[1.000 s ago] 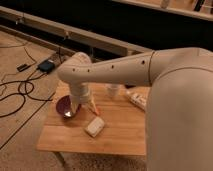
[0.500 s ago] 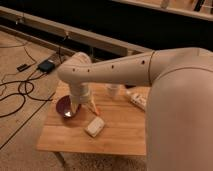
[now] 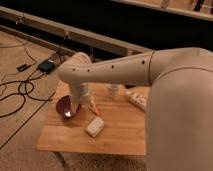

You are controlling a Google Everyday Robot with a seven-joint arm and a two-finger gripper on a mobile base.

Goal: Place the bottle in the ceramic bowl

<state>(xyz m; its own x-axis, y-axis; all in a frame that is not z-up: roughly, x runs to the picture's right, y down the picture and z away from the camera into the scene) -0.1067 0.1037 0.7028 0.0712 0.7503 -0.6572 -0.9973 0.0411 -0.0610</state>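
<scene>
Gripper (image 3: 84,110) wide, empty, at glossy maroon ceramic bowl (image 3: 62,105)'s 3 o'clock rim; could knock it reaching for whitish plastic bottle (image 3: 136,98).

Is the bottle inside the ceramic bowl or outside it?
Outside. The bottle lies on the table, apart from the ceramic bowl; the open tool hangs by that bowl.

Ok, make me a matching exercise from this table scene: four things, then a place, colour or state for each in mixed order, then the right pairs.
Things:
1. ceramic bowl
2. bottle
3. cup
4. gripper

Descriptions:
A. lying towards the picture-right side of the wooden table
B. open, hanging at the bowl's right rim
C. dark maroon, at the table's left end
D. translucent white, upright near the far edge

Pairs: 1-C, 2-A, 3-D, 4-B
</scene>
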